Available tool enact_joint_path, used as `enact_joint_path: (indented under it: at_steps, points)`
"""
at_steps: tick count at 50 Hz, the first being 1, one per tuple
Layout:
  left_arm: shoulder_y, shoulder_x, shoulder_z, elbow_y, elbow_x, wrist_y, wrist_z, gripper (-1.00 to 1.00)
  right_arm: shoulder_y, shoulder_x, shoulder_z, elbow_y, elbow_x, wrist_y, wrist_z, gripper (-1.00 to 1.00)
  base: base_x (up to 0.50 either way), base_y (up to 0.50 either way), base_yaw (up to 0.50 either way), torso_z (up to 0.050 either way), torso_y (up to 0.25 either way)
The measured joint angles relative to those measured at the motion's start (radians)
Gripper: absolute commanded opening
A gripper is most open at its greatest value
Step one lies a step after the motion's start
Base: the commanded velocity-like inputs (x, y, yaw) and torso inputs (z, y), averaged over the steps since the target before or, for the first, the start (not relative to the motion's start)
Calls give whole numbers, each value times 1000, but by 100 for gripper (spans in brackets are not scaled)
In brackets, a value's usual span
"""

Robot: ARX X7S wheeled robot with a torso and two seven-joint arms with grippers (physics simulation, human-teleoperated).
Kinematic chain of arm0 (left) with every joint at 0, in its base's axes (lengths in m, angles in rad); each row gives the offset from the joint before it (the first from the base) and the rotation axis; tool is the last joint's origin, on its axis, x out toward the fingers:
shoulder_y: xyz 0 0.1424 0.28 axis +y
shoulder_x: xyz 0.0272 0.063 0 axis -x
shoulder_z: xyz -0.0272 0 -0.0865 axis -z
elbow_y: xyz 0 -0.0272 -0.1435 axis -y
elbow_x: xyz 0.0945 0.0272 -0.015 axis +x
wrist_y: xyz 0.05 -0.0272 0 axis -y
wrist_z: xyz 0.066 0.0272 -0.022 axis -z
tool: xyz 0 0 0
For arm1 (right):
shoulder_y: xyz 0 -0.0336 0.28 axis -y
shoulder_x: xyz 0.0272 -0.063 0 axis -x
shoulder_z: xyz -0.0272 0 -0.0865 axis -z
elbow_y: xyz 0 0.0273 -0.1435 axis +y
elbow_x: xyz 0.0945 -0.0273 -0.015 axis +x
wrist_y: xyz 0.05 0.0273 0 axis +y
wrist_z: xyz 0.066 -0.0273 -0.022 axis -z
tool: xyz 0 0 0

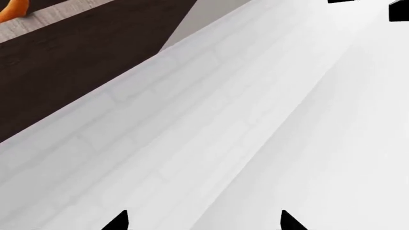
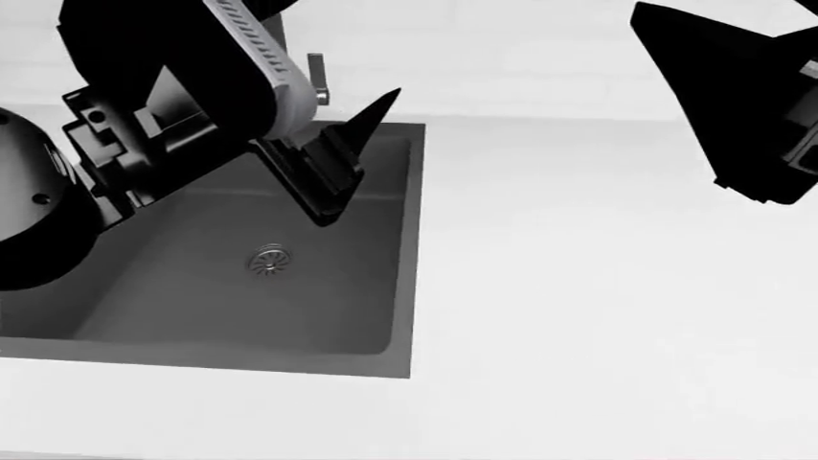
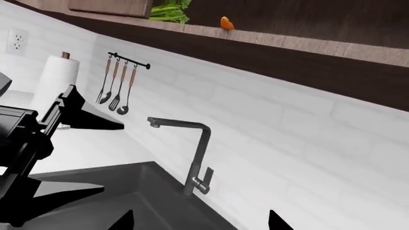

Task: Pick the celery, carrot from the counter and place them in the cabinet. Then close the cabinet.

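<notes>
The celery (image 3: 169, 10) and the carrot (image 3: 227, 23) lie on the wooden bottom edge of the open cabinet (image 3: 288, 42), high above the backsplash. The carrot's end also shows in the left wrist view (image 1: 13, 10). My left gripper (image 2: 362, 156) is open and empty, held above the dark grey sink (image 2: 256, 287). In its own view it (image 1: 206, 223) faces the white tiled wall. My right gripper (image 3: 201, 223) is open and empty, raised over the white counter (image 2: 601, 287) at the right and pointing toward the faucet (image 3: 195, 158).
A paper towel roll (image 3: 54, 81) and a rail of hanging utensils (image 3: 118, 88) stand at the wall beyond the sink. A brown cabinet door panel (image 3: 108, 5) shows beside the celery. My left arm (image 3: 38, 143) hangs over the sink basin (image 3: 128, 191).
</notes>
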Motion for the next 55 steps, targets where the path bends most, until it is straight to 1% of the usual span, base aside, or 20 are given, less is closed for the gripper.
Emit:
enact_joint_path:
  at_steps: [5,10,22,27,38,45,55]
  points:
    - [2,-2,-1,1,1,0,0,100,3,-3,1,4,10,-1,2,100,2,-35,0,0,0]
    - [6,-6,-2,0,4,2,0,100,7,-6,0,8,20,-1,4,100,21,-359,0,0,0]
    - [12,-12,-6,4,4,5,1,100,6,-3,1,10,16,-6,3,100,3,0,0,0,0]
    - [13,-16,-8,7,4,5,1,100,10,0,-3,9,15,-4,1,100,336,20,0,0,0]
    - [15,-20,-11,8,4,3,1,100,11,6,-4,8,9,-6,-4,100,10,1,0,0,0]
    - [14,-21,-14,9,1,-1,0,100,-1,25,8,3,12,-9,-10,100,0,0,0,0,0]
    - [17,-30,-17,16,-1,-2,-2,100,-46,88,54,-4,20,-16,-22,100,0,0,0,0,0]
